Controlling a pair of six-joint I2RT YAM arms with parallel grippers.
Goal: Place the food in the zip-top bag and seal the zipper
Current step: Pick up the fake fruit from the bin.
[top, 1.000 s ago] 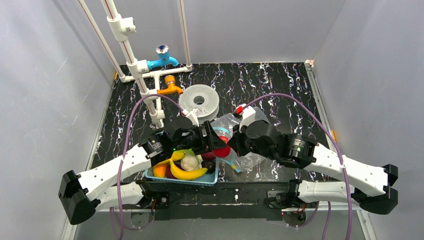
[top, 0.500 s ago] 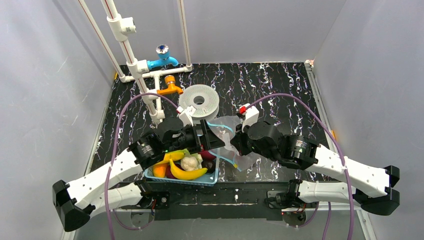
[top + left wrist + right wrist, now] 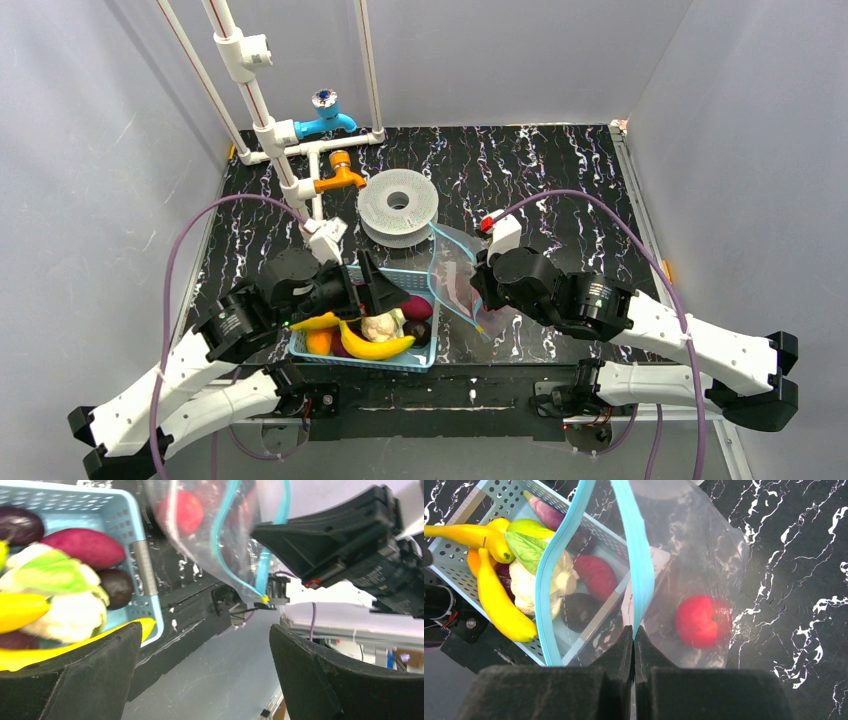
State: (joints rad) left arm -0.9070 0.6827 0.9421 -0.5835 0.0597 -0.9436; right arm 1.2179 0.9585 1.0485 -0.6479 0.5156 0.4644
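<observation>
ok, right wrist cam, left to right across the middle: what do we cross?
Banana → dark red vegetable in the basket → right gripper pinching the bag's blue zipper → red apple inside the bag.
</observation>
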